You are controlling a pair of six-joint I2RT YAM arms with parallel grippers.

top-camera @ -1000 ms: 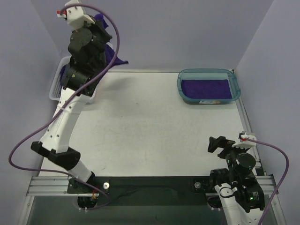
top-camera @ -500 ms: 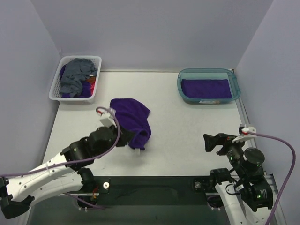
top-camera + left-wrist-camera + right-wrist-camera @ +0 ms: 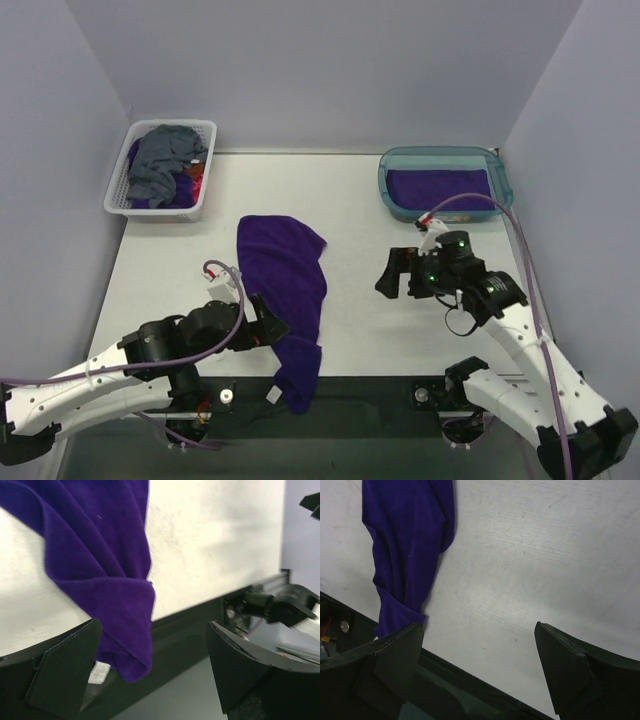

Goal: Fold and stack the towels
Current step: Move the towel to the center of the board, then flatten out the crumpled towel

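Here the left gripper [image 3: 152, 626] gapes wide, the purple towel [image 3: 100, 555] lying on the table below its fingers.

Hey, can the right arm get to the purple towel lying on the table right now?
Probably yes. The right end effector hangs open, facing the purple towel, with only bare table between them; nothing appears to block the way.
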